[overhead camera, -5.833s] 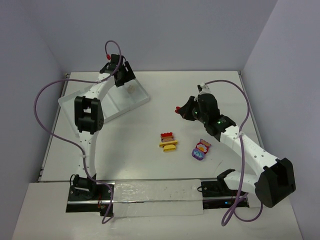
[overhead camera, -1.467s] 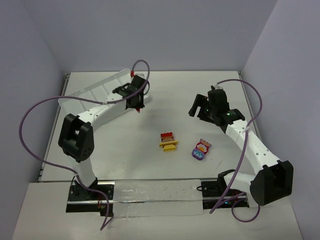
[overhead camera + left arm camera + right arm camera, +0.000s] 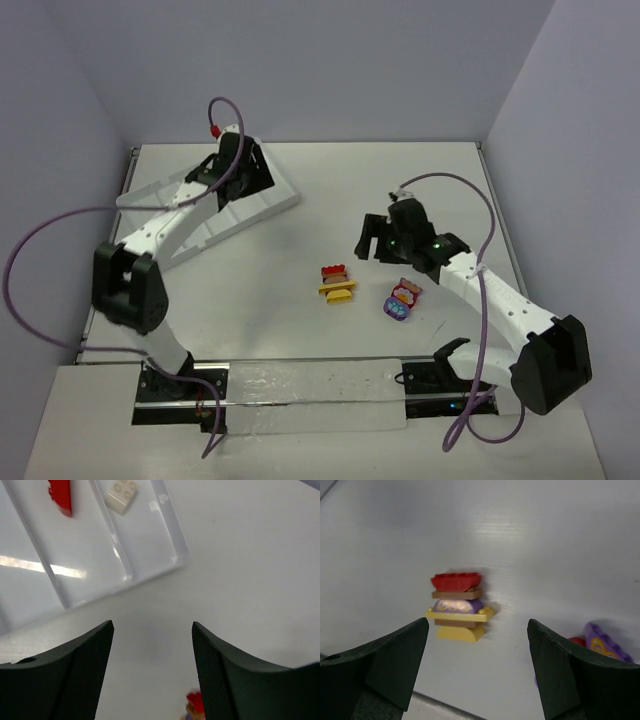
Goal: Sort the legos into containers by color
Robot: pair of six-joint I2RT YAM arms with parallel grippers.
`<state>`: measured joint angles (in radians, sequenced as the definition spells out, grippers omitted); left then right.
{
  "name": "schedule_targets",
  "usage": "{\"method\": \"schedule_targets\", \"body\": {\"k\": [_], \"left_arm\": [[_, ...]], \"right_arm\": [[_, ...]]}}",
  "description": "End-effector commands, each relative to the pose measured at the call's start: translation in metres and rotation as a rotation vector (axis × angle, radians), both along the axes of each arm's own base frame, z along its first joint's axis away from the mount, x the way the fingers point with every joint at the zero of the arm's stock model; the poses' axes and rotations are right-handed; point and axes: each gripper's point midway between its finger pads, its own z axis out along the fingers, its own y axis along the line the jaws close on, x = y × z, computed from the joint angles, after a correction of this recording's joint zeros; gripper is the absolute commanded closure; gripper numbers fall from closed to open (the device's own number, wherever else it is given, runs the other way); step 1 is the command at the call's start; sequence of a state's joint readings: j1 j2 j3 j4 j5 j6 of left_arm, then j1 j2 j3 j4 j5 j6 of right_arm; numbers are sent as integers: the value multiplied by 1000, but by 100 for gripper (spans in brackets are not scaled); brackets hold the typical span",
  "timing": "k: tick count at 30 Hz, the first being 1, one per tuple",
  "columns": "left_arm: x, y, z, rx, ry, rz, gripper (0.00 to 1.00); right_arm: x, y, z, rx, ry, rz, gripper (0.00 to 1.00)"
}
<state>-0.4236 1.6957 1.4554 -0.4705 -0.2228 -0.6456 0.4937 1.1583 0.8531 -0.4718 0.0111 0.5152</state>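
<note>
The white tray of containers [image 3: 272, 196] lies at the back left. In the left wrist view a red lego [image 3: 61, 497] rests in one compartment and a white lego [image 3: 121, 495] in the one beside it. My left gripper [image 3: 247, 176] hovers over the tray's right end, open and empty [image 3: 152, 625]. A stacked cluster of red, brown, purple and yellow legos [image 3: 337, 282] [image 3: 459, 605] stands mid-table. A purple and pink cluster [image 3: 400, 300] [image 3: 605, 642] lies to its right. My right gripper [image 3: 371, 240] [image 3: 477, 622] is open and empty, just behind the stacked cluster.
The tray's low dividers [image 3: 115, 545] run between its compartments, and its corner [image 3: 180, 557] borders bare table. A purple cable [image 3: 480, 230] loops over the right arm. Walls close the table at the back and both sides.
The left gripper has drawn back up and left over the tray. The right gripper has moved forward and left toward the stacked cluster.
</note>
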Motion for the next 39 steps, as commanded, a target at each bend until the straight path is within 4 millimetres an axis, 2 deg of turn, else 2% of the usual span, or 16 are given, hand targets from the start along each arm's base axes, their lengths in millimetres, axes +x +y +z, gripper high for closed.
{"method": "schedule_targets", "body": {"k": [1, 2, 7, 14, 18, 24, 27, 31, 36, 37, 38, 39], "left_arm": [[-32, -10, 24, -146, -84, -22, 29], [-42, -8, 17, -142, -65, -25, 29], [-66, 2, 14, -123, -46, -17, 29], [-67, -6, 16, -134, -47, -56, 29], [-65, -9, 13, -117, -36, -65, 29], [-65, -17, 8, -122, -13, -100, 29], [-65, -18, 7, -122, -13, -105, 29], [-64, -17, 6, -115, -12, -104, 30], [-66, -16, 8, -102, -11, -117, 29], [-66, -17, 8, -101, -11, -120, 29], [-66, -16, 9, -102, -12, -120, 29], [-66, -17, 8, -102, -10, -124, 29]], "right_arm": [[-12, 38, -13, -72, 4, 97, 12], [-16, 44, -20, -78, 13, 110, 12], [-39, 52, -56, -143, 78, 160, 7], [-53, 81, -71, -144, 119, 225, 2], [-48, 87, -77, -175, 116, 210, 2], [-38, 76, -93, -263, 110, 156, 2], [-37, 79, -99, -261, 118, 160, 3], [-39, 87, -101, -236, 118, 176, 11], [-37, 88, -99, -241, 96, 174, 35], [-37, 88, -97, -245, 91, 174, 43], [-36, 87, -97, -247, 89, 173, 44], [-37, 87, -96, -249, 88, 173, 51]]}}
